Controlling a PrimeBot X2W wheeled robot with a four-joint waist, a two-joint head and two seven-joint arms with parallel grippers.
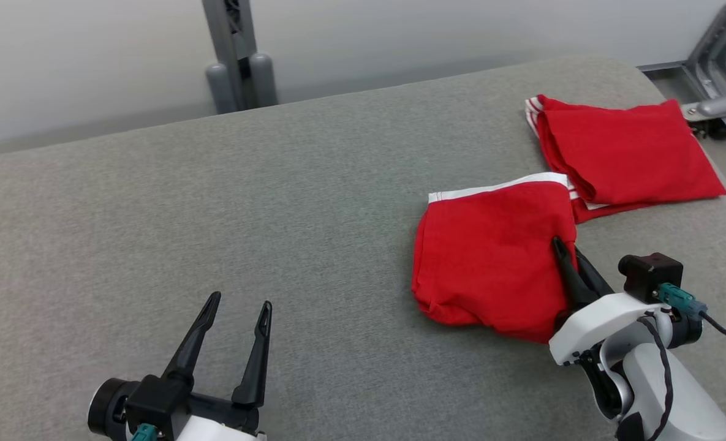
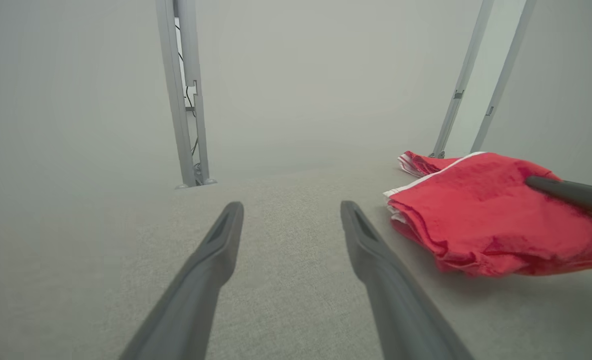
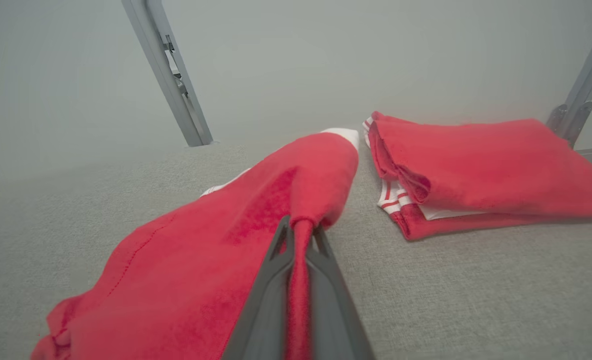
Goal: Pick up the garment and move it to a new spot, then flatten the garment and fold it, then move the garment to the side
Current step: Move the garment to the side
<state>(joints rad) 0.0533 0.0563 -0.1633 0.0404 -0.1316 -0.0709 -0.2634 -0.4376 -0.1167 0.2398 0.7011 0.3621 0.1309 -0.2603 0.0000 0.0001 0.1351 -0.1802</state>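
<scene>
the garment (image 1: 491, 251) is held up off the grey padded bench (image 1: 215, 214), right of its middle, as a compact, roughly square red bundle with a white band along its far edge. it looks doubled over on itself, so the flattening and folding seem to be done, though the near edge is lumpy and the fold is not crisp. the right gripper (image 1: 566, 248) is closed on the garment's right-hand edge; in the right wrist view a pinch of red cloth (image 3: 201, 270) runs up between the two dark fingers and the fabric rises into a small peak at the grip, while the rest of it hangs clear of the bench. the left gripper (image 1: 240, 301) hangs over bare bench at the lower left with its fingers spread wide, holding nothing and well apart from the garment (image 2: 485, 220).

a second red garment (image 1: 626, 153), neatly folded with striped white trim, sits at the far right corner of the bench, just beyond the gripped one and touching or nearly touching it at the corner. that pile looks like the place for finished pieces.

judging by this, the pick-up, relocation and fold are behind; what is left is the last step, carrying the folded garment off to the side and letting go without the fold coming undone
</scene>
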